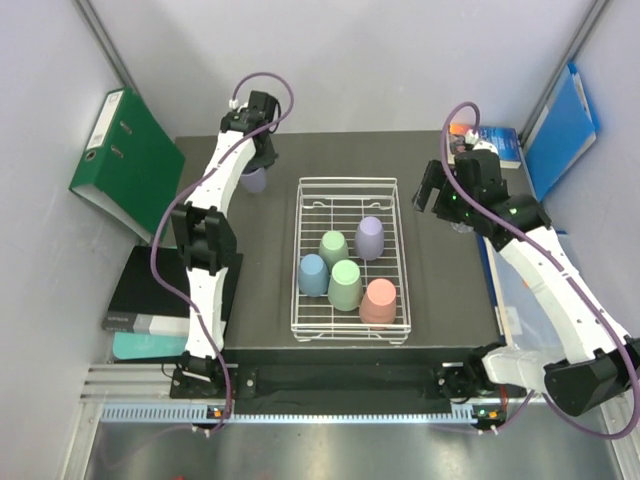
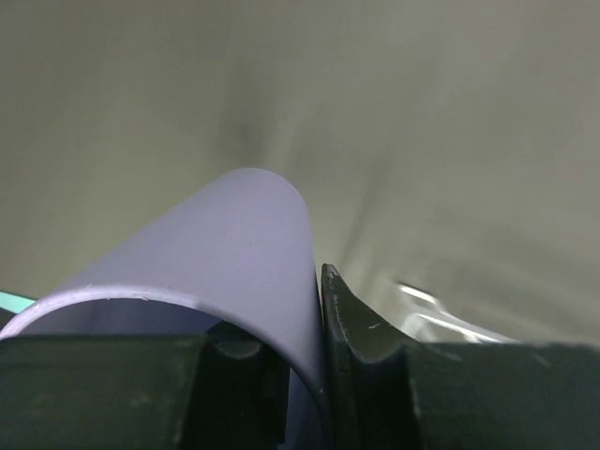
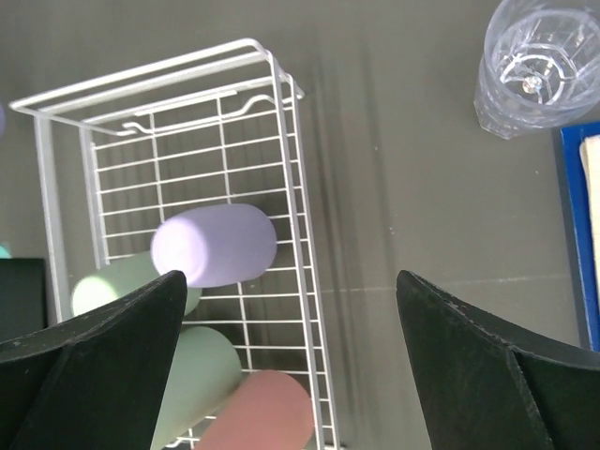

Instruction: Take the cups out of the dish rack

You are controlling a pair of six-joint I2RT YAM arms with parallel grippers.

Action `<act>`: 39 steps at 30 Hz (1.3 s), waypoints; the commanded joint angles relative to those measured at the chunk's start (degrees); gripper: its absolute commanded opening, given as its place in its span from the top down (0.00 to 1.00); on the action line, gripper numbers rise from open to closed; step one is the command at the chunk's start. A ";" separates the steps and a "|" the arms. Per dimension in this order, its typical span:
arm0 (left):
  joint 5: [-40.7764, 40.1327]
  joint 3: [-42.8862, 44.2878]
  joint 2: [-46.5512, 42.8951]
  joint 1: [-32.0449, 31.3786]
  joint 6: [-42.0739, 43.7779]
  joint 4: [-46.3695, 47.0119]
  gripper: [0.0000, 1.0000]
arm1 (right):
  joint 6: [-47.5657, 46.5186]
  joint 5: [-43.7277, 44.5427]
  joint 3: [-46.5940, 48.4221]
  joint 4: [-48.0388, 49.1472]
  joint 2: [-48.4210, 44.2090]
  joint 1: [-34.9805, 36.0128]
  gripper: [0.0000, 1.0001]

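peeking past the fingers, left wrist cam shows only part of the held lilac cup (image 2: 244, 253), rim cut off at the bottom. left gripper (image 1: 257, 163) is clamped on its wall, left of the dish rack (image 1: 348, 181); can't tell if it touches the table (image 1: 440, 290). right gripper (image 3: 291, 281) is spread wide, holding nothing. 1 clear glass (image 3: 539, 66), upright, partly cropped. 5 cups in rack, upside down: rack lilac cup (image 1: 369, 237), pale green cup (image 1: 333, 247), mint cup (image 1: 346, 284), blue cup (image 1: 313, 274), salmon cup (image 1: 378, 300). dark tabletop, grey walls, green binder (image 1: 125, 160) left, blue folder (image 1: 563, 125) right.
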 commanded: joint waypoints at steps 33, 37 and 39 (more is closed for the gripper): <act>4.40 -8.46 0.94 1.78 1.82 4.48 0.41 | -2.46 -3.33 -0.09 2.29 4.55 0.66 0.07; 3.52 -8.45 -1.69 1.78 0.78 4.82 0.37 | -2.98 -4.21 -0.35 3.52 3.93 1.10 0.07; 2.38 -8.98 -5.97 1.78 -1.07 5.70 0.31 | -3.60 -3.86 -1.23 5.71 2.53 2.41 0.08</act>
